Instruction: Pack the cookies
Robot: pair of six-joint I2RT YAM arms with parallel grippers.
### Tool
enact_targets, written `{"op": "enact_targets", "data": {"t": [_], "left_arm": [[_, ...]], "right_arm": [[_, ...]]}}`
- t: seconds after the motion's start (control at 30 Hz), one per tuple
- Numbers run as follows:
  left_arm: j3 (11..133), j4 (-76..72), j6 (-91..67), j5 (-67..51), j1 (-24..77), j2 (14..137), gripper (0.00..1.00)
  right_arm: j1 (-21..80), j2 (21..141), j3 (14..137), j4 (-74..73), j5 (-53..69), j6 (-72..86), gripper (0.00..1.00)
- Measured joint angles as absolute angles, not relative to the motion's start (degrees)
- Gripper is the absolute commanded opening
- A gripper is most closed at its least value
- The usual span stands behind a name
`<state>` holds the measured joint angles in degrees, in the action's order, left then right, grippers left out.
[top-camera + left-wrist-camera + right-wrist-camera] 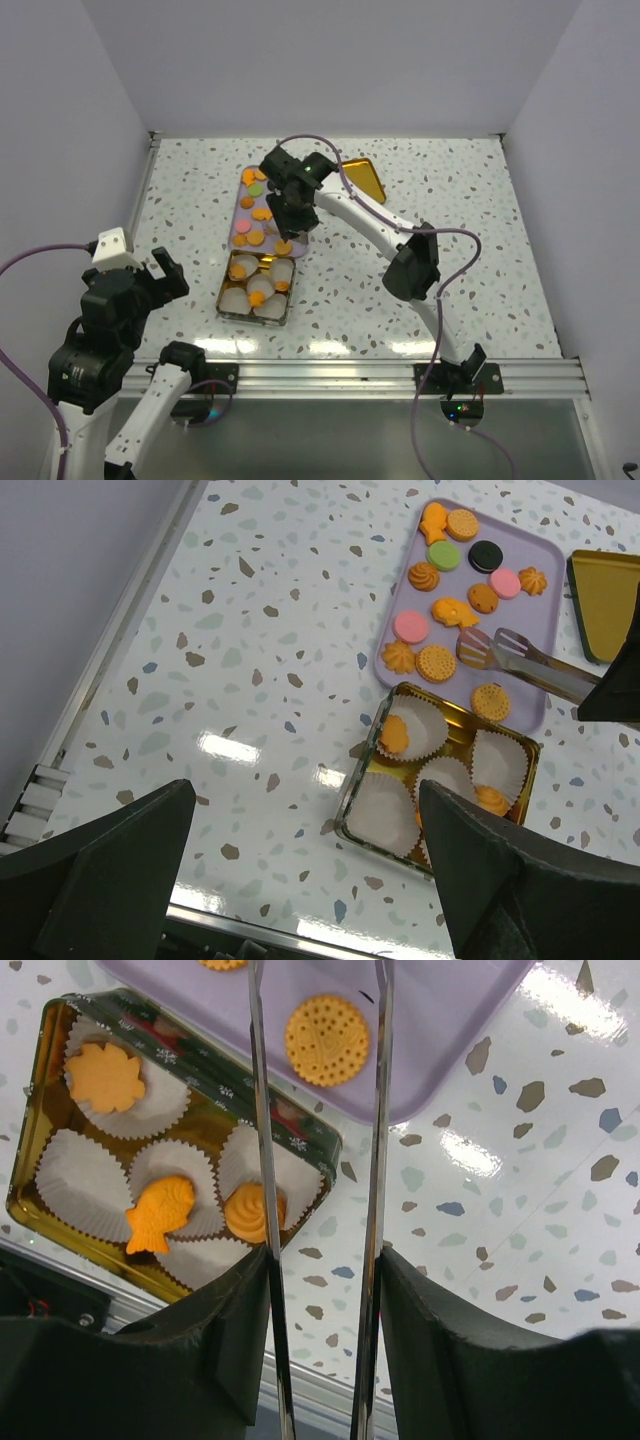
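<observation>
Right gripper (322,1272) clamped on tongs (522,662) above the purple tray (545,552); left gripper (305,815) spread wide, holding nothing.
Tong tips cut off in right wrist view; from above, the arm hides part of the tray. Cookies (436,662) lie flat on the tray, three more in the tin (40,1198); the fish cookie (160,1216) lies diagonally, head end unclear.

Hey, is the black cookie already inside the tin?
No, the black cookie lies on the purple tray, outside the tin.
</observation>
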<state>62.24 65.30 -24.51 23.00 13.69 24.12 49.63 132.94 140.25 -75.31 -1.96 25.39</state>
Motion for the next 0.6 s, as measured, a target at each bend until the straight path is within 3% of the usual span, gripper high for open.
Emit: {"op": "enact_targets", "data": {"t": [0.6], "left_arm": [[62.19,65.28,-24.56,23.35,13.69,24.77,1.00]], "right_arm": [[51.22,133.12,137.23,-72.05,1.15,26.04,0.48]]}}
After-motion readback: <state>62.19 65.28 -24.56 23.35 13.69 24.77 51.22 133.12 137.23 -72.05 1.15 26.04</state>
